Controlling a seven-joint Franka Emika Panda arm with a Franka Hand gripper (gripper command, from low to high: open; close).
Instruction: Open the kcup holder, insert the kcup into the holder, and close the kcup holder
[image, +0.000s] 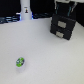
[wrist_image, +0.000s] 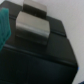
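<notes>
From my remote station, the exterior view shows the arm's white and black wrist assembly at the upper edge of the picture, at the exterior view's right, positioned directly above the kcup holder (image: 63, 27); the gripper's fingers show there, at the top of the holder. I cannot tell how far the fingers are spread, nor whether they have hold of anything: the wrist view shows only one teal fingertip, at its left edge. The wrist view is filled by the kcup holder (wrist_image: 37, 55), seen from close range as a black box with two raised, lighter grey blocks on its front face; the view is blurred and I cannot resolve any pod slots. In the exterior view the holder reads as a black boxy unit with two pale patches on its front face, standing on the white table (image: 45, 62). I cannot tell whether its tray is slid out. The kcup (image: 20, 62), a small pod with a green-and-blue lid, lies on the table toward the exterior view's lower left, well apart from both the holder and the arm. A white bottle-like post (image: 26, 11) stands at the far edge.
</notes>
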